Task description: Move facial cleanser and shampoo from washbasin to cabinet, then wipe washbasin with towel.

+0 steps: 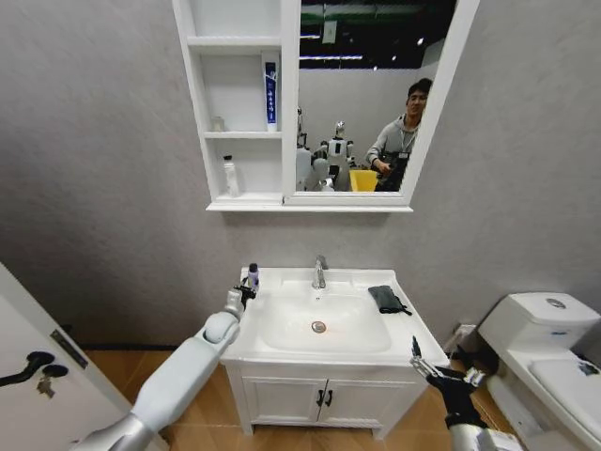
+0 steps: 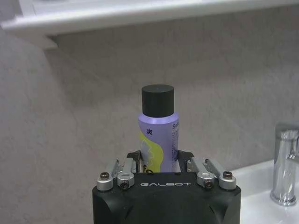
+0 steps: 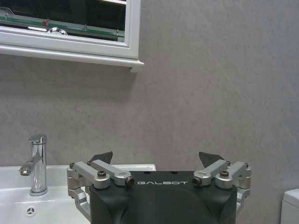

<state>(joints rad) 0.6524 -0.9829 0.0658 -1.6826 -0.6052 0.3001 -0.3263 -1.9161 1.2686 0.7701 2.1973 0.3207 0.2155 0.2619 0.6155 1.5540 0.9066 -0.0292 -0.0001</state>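
Your left gripper [image 2: 160,170] fills the foreground of the left wrist view, its fingers closed on the lower body of a purple bottle [image 2: 159,140] with a black cap [image 2: 158,100], likely the shampoo. From the head camera, that bottle [image 1: 253,275] is held upright in the air near the rear left corner of the washbasin [image 1: 282,352], with the gripper [image 1: 246,290] reached in over the left rim. Judge it a light, rigid plastic cylinder with a smooth, probably slick wall; a grip low on the body, as you have it, should keep it from tipping, but squeeze firmly.

Moving right, the chrome tap [image 1: 319,272] sits behind the bowl, and the dark folded towel [image 1: 386,299] lies on the right rim, soft and easy to pinch anywhere. Above, the cabinet [image 1: 239,122] already carries a blue-and-white tube [image 1: 270,94] on one shelf and a small white bottle [image 1: 230,177] below it.

Your right gripper [image 3: 158,161] waits low off the basin's front right corner, its fingers spread wide and empty.
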